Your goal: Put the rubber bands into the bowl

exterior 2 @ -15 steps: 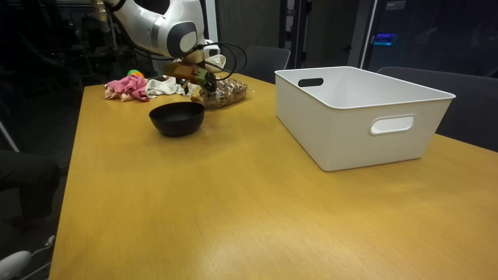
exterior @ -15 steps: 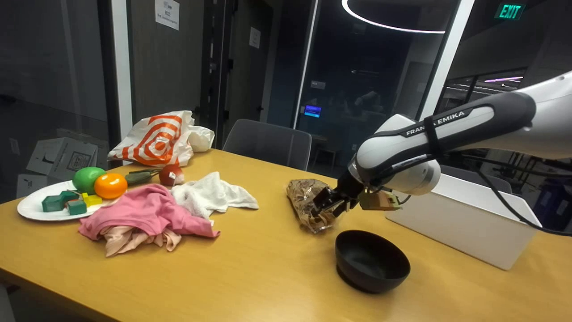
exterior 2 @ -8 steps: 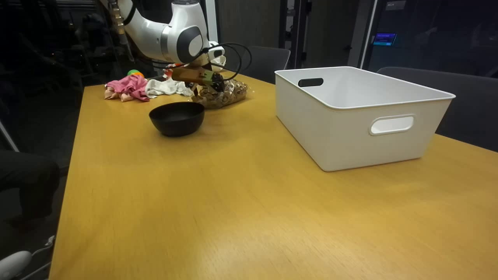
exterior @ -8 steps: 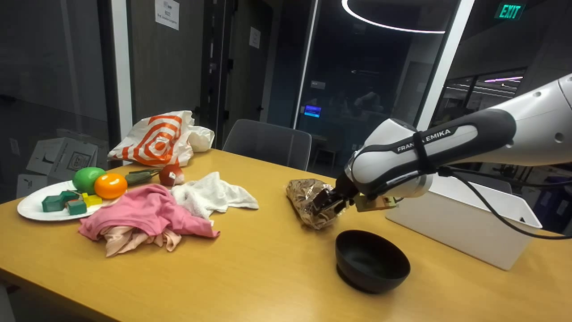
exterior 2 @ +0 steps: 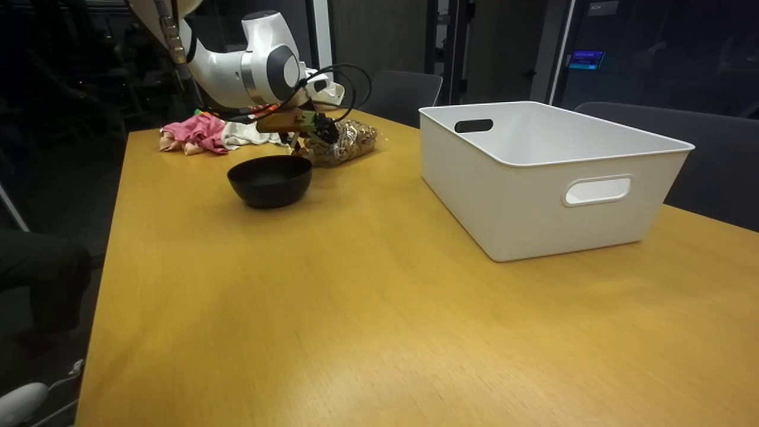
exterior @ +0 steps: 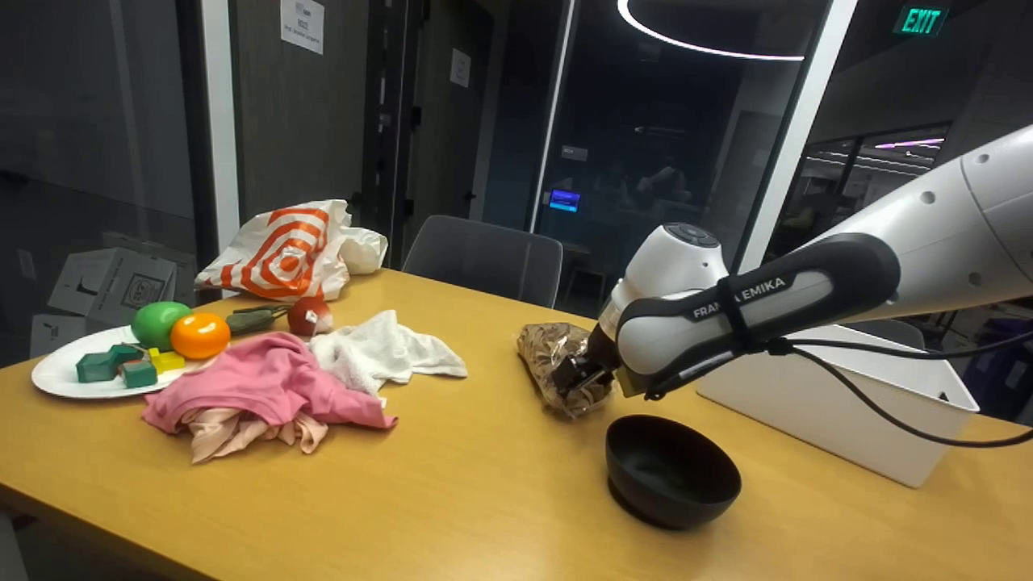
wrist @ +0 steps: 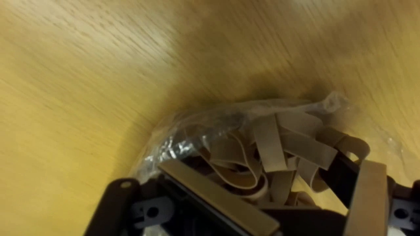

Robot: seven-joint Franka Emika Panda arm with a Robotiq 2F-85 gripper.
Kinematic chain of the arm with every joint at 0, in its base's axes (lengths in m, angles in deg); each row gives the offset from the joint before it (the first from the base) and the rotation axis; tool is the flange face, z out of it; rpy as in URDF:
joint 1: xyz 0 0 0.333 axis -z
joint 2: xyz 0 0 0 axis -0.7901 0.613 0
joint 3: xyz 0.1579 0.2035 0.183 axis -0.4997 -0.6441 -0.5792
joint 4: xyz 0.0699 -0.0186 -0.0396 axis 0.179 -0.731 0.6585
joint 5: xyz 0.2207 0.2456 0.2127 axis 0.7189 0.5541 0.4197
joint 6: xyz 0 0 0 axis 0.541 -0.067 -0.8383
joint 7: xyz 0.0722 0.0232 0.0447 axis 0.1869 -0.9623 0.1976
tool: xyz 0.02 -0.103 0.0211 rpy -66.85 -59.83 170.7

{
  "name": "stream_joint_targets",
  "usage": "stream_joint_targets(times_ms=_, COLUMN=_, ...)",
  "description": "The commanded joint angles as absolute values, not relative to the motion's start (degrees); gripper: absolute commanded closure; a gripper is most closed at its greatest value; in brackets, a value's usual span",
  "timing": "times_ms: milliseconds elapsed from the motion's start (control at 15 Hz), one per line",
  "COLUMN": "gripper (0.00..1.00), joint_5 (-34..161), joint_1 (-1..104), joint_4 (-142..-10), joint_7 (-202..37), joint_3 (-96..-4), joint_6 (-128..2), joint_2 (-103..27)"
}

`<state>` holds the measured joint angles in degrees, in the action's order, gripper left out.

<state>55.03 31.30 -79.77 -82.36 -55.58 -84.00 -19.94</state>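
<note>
Partly cut off by the wrist view's lower border: the gripper point(wrist: 292, 196), jaws wide apart, loops of the rubber bands point(wrist: 269, 144) between; hard to tell whether touching. Around them, a clear plastic bag point(wrist: 177, 147), partly hidden by the gripper. Just beside, well in from the edges of the table point(exterior 2: 356, 308), the black bowl point(exterior: 674, 476). Near the edge lined with grey chairs point(exterior 2: 409, 95), a white storage bin point(exterior 2: 563, 213), partly behind the robot arm point(exterior: 670, 266) in an exterior view. Open tabletop between bag and white cloth point(exterior: 387, 351).
</note>
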Motion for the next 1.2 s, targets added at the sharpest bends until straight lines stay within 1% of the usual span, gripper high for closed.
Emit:
stream_joint_targets(times_ms=0, gripper=0.00, joint_5=50.40, joint_1=28.23, joint_4=-76.00, joint_7=-78.04, joint_3=-51.91, joint_6=-82.16, joint_2=-17.51)
stream_joint_targets(times_ms=67, gripper=0.25, joint_5=49.94, joint_1=28.07, joint_4=-75.78, joint_7=-77.67, joint_3=-51.73, joint_6=-82.01, joint_2=-17.38)
stream_joint_targets(times_ms=133, gripper=0.26, joint_5=49.67, joint_1=28.00, joint_4=-75.63, joint_7=-77.45, joint_3=-51.71, joint_6=-81.68, joint_2=-17.35)
stream_joint_targets(times_ms=200, gripper=0.32, joint_5=49.67, joint_1=28.09, joint_4=-75.45, joint_7=-77.18, joint_3=-51.87, joint_6=-81.33, joint_2=-17.37)
stream_joint_targets(times_ms=267, gripper=0.42, joint_5=49.82, joint_1=28.23, joint_4=-75.40, joint_7=-77.20, joint_3=-52.12, joint_6=-81.03, joint_2=-17.55)
stream_joint_targets(times_ms=400, gripper=0.54, joint_5=50.08, joint_1=28.42, joint_4=-75.03, joint_7=-77.14, joint_3=-52.38, joint_6=-80.12, joint_2=-17.65)
stream_joint_targets(times_ms=467, gripper=0.64, joint_5=50.37, joint_1=28.71, joint_4=-74.86, joint_7=-77.48, joint_3=-52.78, joint_6=-79.31, joint_2=-17.76)
stream_joint_targets(times_ms=733, gripper=0.93, joint_5=51.46, joint_1=29.74, joint_4=-74.30, joint_7=-78.25, joint_3=-54.02, joint_6=-76.97, joint_2=-18.02)
stream_joint_targets(times_ms=867, gripper=0.97, joint_5=52.99, joint_1=30.95, joint_4=-74.29, joint_7=-79.10, joint_3=-55.38, joint_6=-76.41, joint_2=-18.60)
stream_joint_targets(times_ms=933, gripper=1.00, joint_5=53.71, joint_1=31.55, joint_4=-74.19, joint_7=-79.46, joint_3=-55.99, joint_6=-76.14, joint_2=-18.80)
stream_joint_targets(times_ms=1000, gripper=0.95, joint_5=54.85, joint_1=32.48, joint_4=-74.22, joint_7=-80.08, joint_3=-56.98, joint_6=-75.68, joint_2=-19.16)
stream_joint_targets(times_ms=1133, gripper=0.94, joint_5=56.70, joint_1=33.68, joint_4=-74.11, joint_7=-80.45, joint_3=-58.10, joint_6=-73.68, joint_2=-19.83)
